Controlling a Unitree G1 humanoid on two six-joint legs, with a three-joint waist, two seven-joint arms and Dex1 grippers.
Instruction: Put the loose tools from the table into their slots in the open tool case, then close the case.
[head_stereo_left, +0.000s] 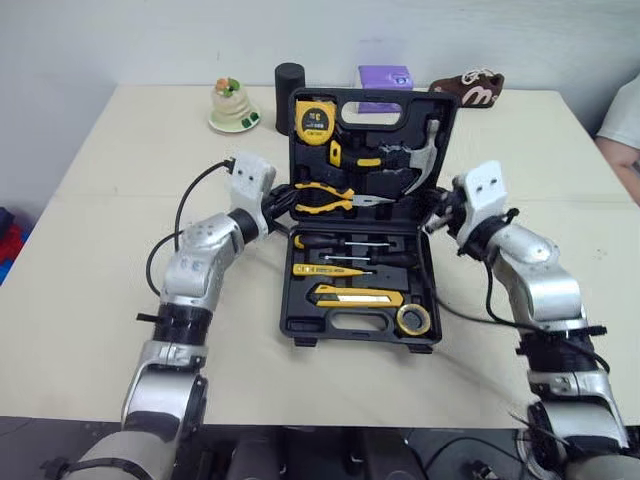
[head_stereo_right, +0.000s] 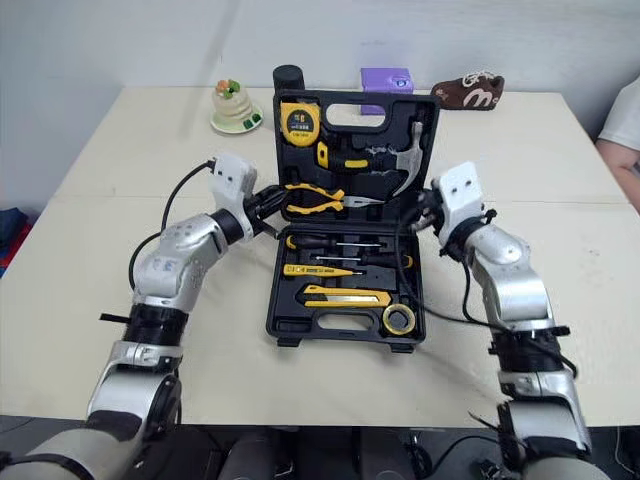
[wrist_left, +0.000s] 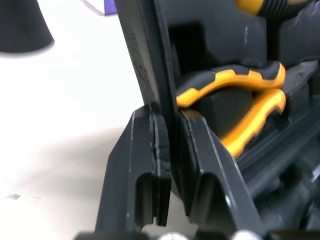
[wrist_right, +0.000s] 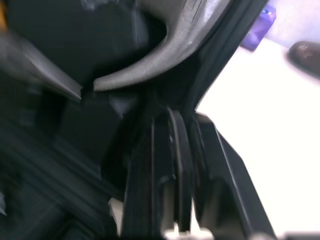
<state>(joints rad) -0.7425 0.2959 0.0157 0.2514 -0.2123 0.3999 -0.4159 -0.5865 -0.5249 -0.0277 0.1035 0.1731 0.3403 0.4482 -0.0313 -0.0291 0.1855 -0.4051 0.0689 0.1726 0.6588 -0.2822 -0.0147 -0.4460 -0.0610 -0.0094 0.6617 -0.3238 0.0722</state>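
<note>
Closing looks to us like the step in hand: the tool case (head_stereo_left: 292, 310) lies open in the middle of the table (head_stereo_left: 100, 200) with its lid (head_stereo_left: 390, 128) raised on the far side, and we see no loose tool around it. The left gripper (wrist_left: 172, 112) is pinched narrow on the lid's left wall, one finger outside and one inside, just beside the pliers (head_stereo_left: 325, 198). The right gripper (wrist_right: 182, 115) clamps the right wall the same way, next to the hammer (head_stereo_left: 425, 155). We judge the main risk to be the inner fingers, which could get trapped between lid and base or knock those two tools from their slots. Uneven pulls could twist the lid or drag the case. The roll of tape (head_stereo_left: 413, 319) in the case's near right corner may sit proud and block the latch.
</note>
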